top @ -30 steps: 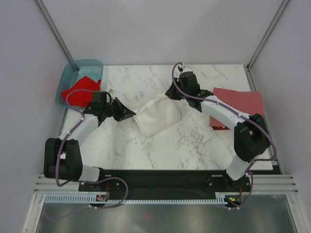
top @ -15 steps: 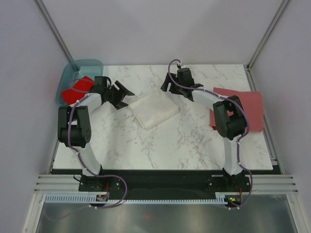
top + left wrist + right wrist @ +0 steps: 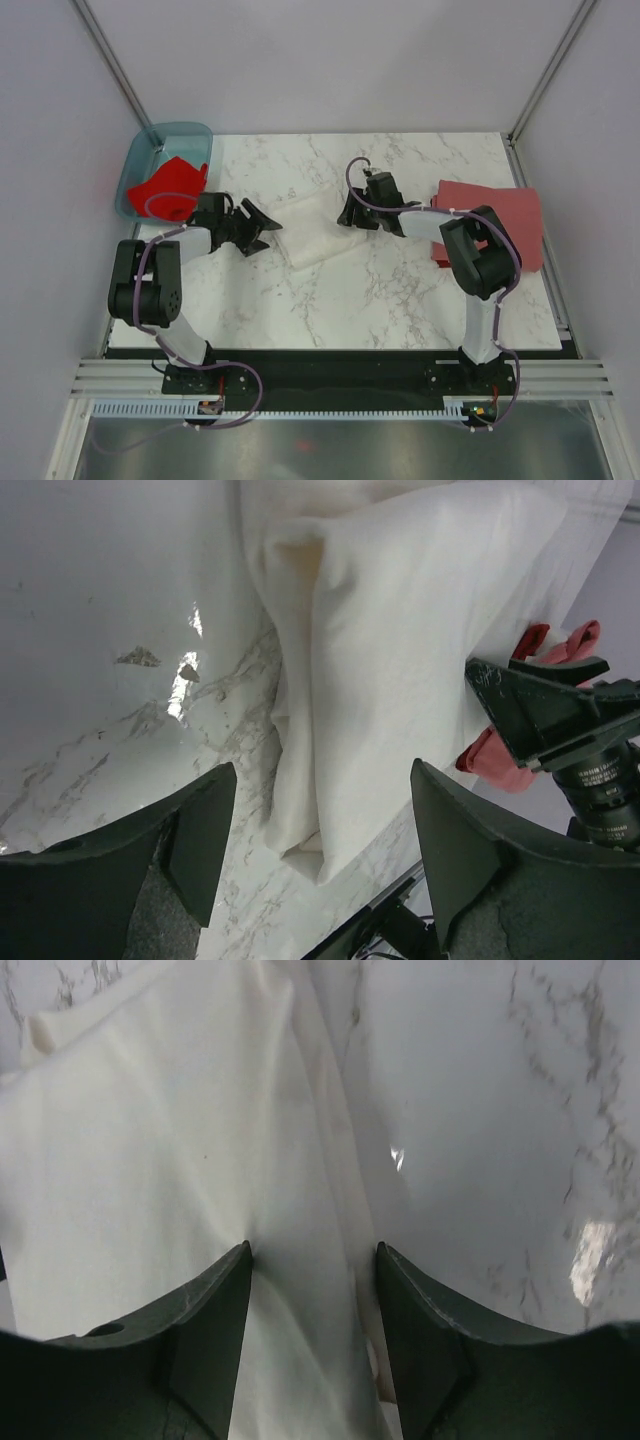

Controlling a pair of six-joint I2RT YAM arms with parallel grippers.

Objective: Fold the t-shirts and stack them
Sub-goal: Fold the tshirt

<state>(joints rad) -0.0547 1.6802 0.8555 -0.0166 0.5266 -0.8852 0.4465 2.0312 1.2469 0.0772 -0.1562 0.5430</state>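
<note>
A second ago both claws pinch the white shirt and hold it up between them. Now it lies flat and folded at the middle of the table, and both claws have let go. The left claw stands apart at its left edge, and the right claw stands apart over its right edge. The fold seems finished, so I judge stacking is next: both claws must close on opposite edges and carry the shirt onto the brick shirt at the right. The red shirt waits in the tub.
</note>
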